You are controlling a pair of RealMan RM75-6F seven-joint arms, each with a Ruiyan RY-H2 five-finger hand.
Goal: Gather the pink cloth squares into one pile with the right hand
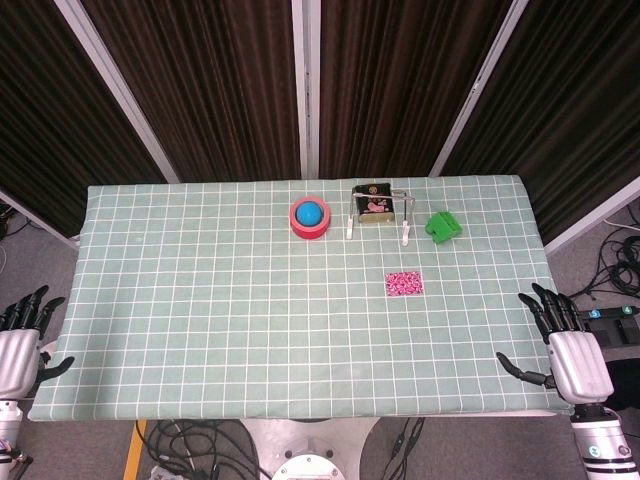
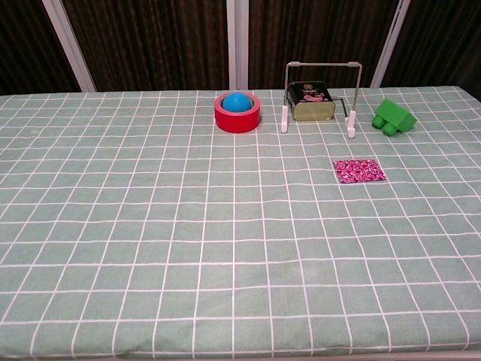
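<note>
Bright even overhead light, soft short shadows, sharp focus, dark backdrop, no glare.

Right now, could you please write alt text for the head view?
A pink cloth square lies flat on a green checked table, untouched; both hands, left and right, rest open at the near corners. Behind sit a red ring holding a blue ball, a tin and a green block.

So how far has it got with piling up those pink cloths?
Only one pink patterned cloth patch shows, lying flat on the green checked tablecloth in front of the tin; whether it is one square or a finished pile cannot be told. Nothing is in hand: the right hand rests open at the table's edge, apart from the cloth, and the left hand is idle too.
</note>
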